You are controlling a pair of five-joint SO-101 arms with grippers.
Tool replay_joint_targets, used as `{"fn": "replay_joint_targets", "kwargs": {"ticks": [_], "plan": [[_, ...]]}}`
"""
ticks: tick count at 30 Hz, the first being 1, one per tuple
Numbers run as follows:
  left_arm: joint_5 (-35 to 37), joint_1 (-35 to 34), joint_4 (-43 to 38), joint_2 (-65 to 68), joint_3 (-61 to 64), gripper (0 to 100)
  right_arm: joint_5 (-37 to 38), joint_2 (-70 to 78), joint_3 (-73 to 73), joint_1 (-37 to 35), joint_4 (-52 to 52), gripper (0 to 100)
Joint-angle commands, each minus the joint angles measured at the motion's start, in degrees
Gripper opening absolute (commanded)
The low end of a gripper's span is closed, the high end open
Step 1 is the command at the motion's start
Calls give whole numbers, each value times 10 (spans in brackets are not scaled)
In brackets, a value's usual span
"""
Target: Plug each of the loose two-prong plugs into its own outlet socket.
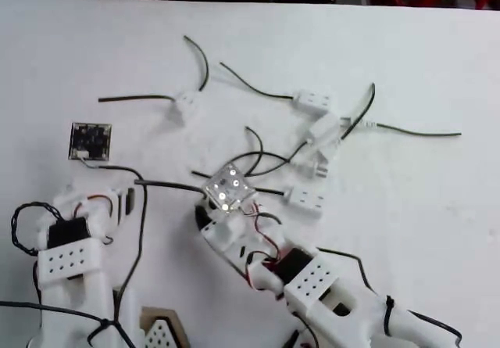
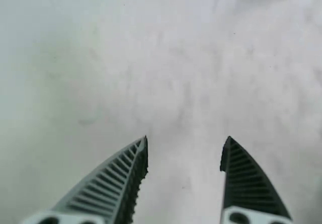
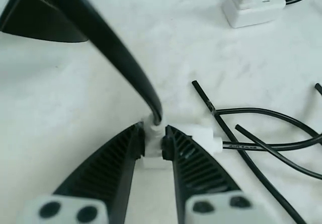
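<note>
My right gripper (image 3: 153, 133) is shut on a small white two-prong plug (image 3: 152, 146) whose thick black cord (image 3: 110, 48) rises away from it. In the high view this gripper (image 1: 205, 212) sits low at the table's middle, under its lit wrist camera. A white outlet socket (image 3: 249, 3) lies on the table beyond the plug. Further white sockets (image 1: 312, 100), (image 1: 306, 198) and a loose plug (image 1: 184, 105) lie among thin black cords across the middle. My left gripper (image 2: 183, 148) hangs open over bare white tabletop, at the lower left in the high view (image 1: 119, 201).
Thin black cords (image 3: 261, 133) cross the table right beside the held plug. A white block (image 3: 201, 133) with a cord lies against the plug. Two more sockets (image 1: 322, 130), (image 1: 320, 160) cluster at right of centre. The far left of the table (image 1: 47, 59) holds a small black circuit board.
</note>
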Motion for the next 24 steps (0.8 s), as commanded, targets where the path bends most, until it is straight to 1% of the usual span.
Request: {"fn": "replay_joint_targets", "kwargs": {"ticks": [1, 4, 11, 17, 18, 21, 24], "plan": [[5, -1, -10, -13, -4, 238, -2, 3, -11, 0, -7, 17], [5, -1, -10, -13, -4, 238, -2, 15, -11, 0, -7, 17], [5, -2, -10, -13, -3, 238, -4, 117, -47, 8, -12, 17], [5, -2, -10, -13, -3, 238, 0, 129, -56, 15, -8, 17], [5, -2, -10, -13, -3, 238, 4, 129, -56, 15, -7, 17], [5, -2, -10, -13, -3, 238, 49, 129, -64, 15, 14, 17], [5, -2, -11, -13, -3, 238, 55, 130, -97, 14, 58, 17]]}}
